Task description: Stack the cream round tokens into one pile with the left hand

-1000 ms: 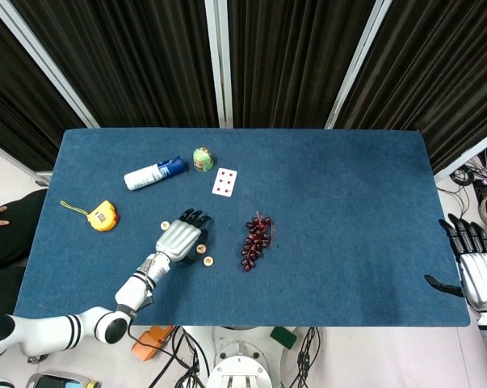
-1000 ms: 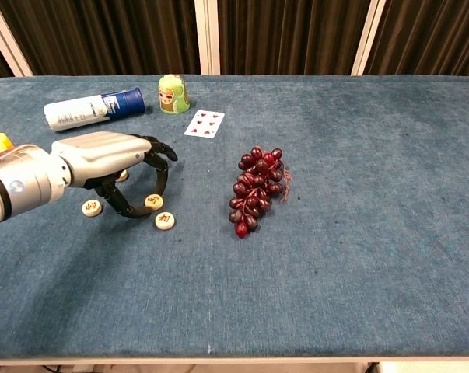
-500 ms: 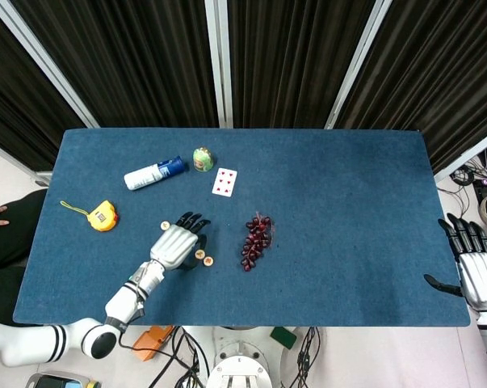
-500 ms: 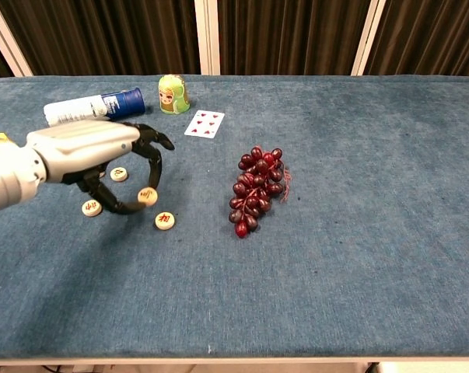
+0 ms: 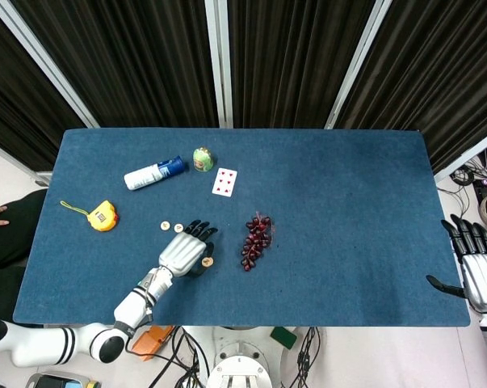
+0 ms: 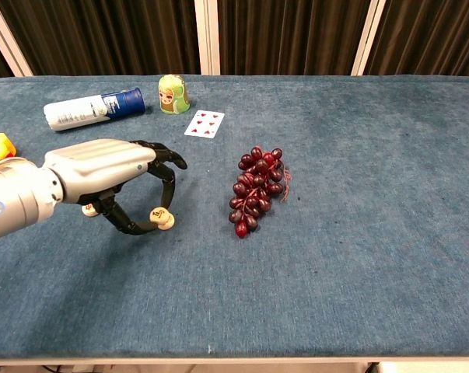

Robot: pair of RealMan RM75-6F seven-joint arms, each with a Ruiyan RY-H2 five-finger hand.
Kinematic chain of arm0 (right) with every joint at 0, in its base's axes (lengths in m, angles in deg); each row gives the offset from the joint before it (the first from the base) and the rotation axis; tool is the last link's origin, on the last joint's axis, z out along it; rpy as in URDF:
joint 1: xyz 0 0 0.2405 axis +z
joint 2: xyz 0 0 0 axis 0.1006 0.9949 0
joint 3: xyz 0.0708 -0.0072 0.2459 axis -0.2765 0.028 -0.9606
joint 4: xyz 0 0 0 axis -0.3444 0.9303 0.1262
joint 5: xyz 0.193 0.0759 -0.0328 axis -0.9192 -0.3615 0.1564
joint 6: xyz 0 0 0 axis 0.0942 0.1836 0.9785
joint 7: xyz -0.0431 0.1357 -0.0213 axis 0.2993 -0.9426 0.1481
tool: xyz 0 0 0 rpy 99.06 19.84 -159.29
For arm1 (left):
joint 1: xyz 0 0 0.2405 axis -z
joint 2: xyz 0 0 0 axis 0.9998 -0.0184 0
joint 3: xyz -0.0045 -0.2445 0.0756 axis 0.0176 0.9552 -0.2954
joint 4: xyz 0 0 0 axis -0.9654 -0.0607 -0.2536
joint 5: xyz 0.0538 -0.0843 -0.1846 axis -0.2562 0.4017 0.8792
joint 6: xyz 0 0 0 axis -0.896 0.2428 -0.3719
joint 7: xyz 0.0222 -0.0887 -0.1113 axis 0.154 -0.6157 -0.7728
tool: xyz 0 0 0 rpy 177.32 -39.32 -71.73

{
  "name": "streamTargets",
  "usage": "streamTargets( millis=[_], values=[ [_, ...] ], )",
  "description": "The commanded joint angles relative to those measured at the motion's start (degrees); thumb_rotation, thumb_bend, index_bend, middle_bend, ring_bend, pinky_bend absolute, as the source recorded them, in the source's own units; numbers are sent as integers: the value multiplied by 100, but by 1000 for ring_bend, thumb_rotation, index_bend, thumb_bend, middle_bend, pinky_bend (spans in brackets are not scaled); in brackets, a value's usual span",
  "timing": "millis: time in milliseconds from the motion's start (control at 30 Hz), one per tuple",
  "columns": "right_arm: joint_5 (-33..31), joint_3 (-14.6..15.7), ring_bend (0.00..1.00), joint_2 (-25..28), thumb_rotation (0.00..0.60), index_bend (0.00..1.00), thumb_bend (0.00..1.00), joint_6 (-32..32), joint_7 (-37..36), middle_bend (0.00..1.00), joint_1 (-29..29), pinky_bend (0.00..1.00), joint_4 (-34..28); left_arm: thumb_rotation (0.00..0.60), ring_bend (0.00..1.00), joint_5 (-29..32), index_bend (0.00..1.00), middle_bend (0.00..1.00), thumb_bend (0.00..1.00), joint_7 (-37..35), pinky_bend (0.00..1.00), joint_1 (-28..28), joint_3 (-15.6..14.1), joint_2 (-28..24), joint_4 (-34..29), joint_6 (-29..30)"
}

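Note:
My left hand [image 5: 181, 255] [image 6: 102, 167] pinches a cream round token [image 6: 159, 214] between thumb and a finger. It holds that token directly over a second token [image 6: 167, 224] lying on the blue table [image 6: 335, 256]; whether the two touch I cannot tell. In the head view this pair shows as one cream spot [image 5: 207, 262] at the fingertips. Two more tokens [image 5: 165, 226] [image 5: 178, 227] lie side by side behind the hand; the chest view shows only the edge of one [image 6: 87, 209] under the palm. My right hand [image 5: 474, 271] hangs open off the table's right edge.
Dark red grapes [image 6: 255, 186] lie just right of the left hand. Behind it are a playing card [image 6: 204, 123], a green doll figure [image 6: 172, 94] and a white and blue bottle [image 6: 94, 108]. A yellow tape measure [image 5: 103, 217] sits at the left.
The left hand has carried the pinched token to the right and nearer, lowering it over the token by the grapes. The right hand has not moved.

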Motion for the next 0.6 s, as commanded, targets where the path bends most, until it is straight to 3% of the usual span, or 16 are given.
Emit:
streamTargets(
  millis=[33, 600],
  values=[
    [-8, 0, 0, -5, 600, 0, 187, -8, -9, 23, -2, 15, 9, 600, 0, 55, 528, 97, 331, 31, 0, 23, 20, 24, 18, -9],
    [-28, -7, 0, -14, 600, 0, 187, -34, -73, 23, -3, 15, 69, 600, 0, 269, 488, 97, 301, 220, 0, 101, 6, 76, 39, -1]
  ],
)
